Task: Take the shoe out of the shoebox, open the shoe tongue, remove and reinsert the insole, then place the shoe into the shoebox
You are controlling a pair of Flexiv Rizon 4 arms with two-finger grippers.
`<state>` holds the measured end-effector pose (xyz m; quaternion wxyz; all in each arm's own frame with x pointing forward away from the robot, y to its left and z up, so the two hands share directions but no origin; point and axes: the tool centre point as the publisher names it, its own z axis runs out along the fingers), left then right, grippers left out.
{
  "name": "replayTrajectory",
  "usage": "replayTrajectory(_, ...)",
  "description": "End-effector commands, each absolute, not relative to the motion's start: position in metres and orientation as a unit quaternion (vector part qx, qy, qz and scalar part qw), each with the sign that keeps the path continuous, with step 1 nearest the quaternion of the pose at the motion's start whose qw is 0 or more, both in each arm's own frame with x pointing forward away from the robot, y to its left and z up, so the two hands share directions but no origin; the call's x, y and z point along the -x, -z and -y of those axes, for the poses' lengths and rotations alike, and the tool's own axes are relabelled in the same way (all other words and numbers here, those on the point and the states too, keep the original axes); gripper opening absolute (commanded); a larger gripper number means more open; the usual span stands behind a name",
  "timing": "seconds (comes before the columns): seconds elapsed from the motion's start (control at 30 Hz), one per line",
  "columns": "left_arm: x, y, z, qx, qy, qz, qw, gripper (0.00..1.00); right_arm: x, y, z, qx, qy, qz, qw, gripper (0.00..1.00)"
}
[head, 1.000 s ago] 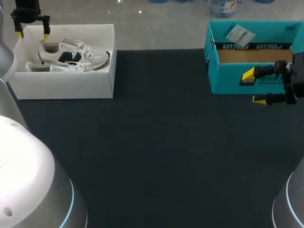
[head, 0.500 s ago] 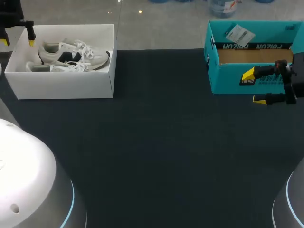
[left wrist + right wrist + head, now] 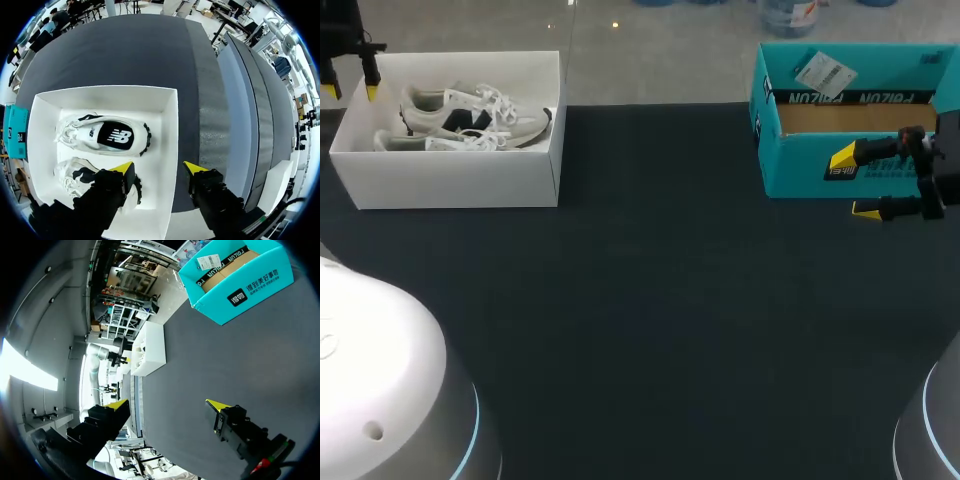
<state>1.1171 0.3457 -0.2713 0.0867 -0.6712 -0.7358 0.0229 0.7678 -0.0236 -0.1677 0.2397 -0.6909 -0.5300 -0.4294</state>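
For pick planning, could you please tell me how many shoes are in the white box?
2. One white fabric sneaker lies along the white cardboard box's far wall, the other sneaker beside it by the near wall.

Dark, finely textured table top (image 3: 650,300), matte under even light, with a paler grey strip (image 3: 650,70) along its left side.

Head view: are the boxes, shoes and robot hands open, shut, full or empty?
white box: open, two shoes inside.
shoes: laced, lying in the white box.
teal box: open, no shoe showing.
left gripper: open, empty, above the white box's edge.
right gripper: open, empty.
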Motion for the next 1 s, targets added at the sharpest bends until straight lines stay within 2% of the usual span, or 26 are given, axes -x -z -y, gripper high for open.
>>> replayTrajectory(0.03, -1.069, 0.266, -0.337, 0.677, 0.084, 0.731, -0.003, 1.0, -0.768, 0.168, 0.022, 0.693, 0.428, 0.53, 0.238, 1.0)
replayTrajectory(0.47, -1.073, 0.266, -0.339, 0.677, 0.073, 0.733, 0.003, 1.0, -0.768, 0.168, 0.022, 0.693, 0.428, 0.53, 0.238, 1.0)
replayTrajectory(0.63, -1.055, 0.265, -0.339, 0.678, 0.068, 0.732, -0.024, 1.0, -0.768, 0.168, 0.022, 0.693, 0.428, 0.53, 0.238, 1.0)
replayTrajectory(0.73, -1.05, 0.267, -0.333, 0.687, 0.063, 0.724, -0.014, 0.99, -0.768, 0.168, 0.022, 0.693, 0.428, 0.53, 0.238, 1.0)
replayTrajectory(0.77, -1.051, 0.268, -0.331, 0.69, 0.065, 0.721, -0.01, 0.93, -0.768, 0.168, 0.022, 0.693, 0.428, 0.53, 0.238, 1.0)
replayTrajectory(0.8, -1.051, 0.27, -0.329, 0.691, 0.065, 0.72, -0.008, 0.78, -0.768, 0.168, 0.022, 0.693, 0.428, 0.53, 0.238, 1.0)
replayTrajectory(0.83, -1.053, 0.272, -0.326, 0.696, 0.063, 0.716, 0.0, 0.69, -0.768, 0.168, 0.022, 0.693, 0.428, 0.53, 0.238, 1.0)
replayTrajectory(0.87, -1.054, 0.274, -0.324, 0.7, 0.064, 0.711, 0.008, 0.39, -0.768, 0.168, 0.022, 0.693, 0.428, 0.53, 0.238, 1.0)
replayTrajectory(0.9, -1.056, 0.276, -0.321, 0.697, 0.073, 0.713, 0.011, 0.2, -0.768, 0.168, 0.022, 0.693, 0.428, 0.53, 0.238, 1.0)
replayTrajectory(0.93, -1.057, 0.278, -0.319, 0.697, 0.078, 0.712, 0.015, 0.19, -0.768, 0.168, 0.022, 0.693, 0.428, 0.53, 0.238, 1.0)
replayTrajectory(0.97, -1.057, 0.28, -0.317, 0.697, 0.085, 0.712, 0.014, 0.25, -0.768, 0.168, 0.022, 0.693, 0.428, 0.53, 0.238, 1.0)
replayTrajectory(1.0, -1.058, 0.281, -0.316, 0.696, 0.085, 0.713, 0.01, 0.36, -0.768, 0.168, 0.022, 0.693, 0.428, 0.53, 0.238, 1.0)
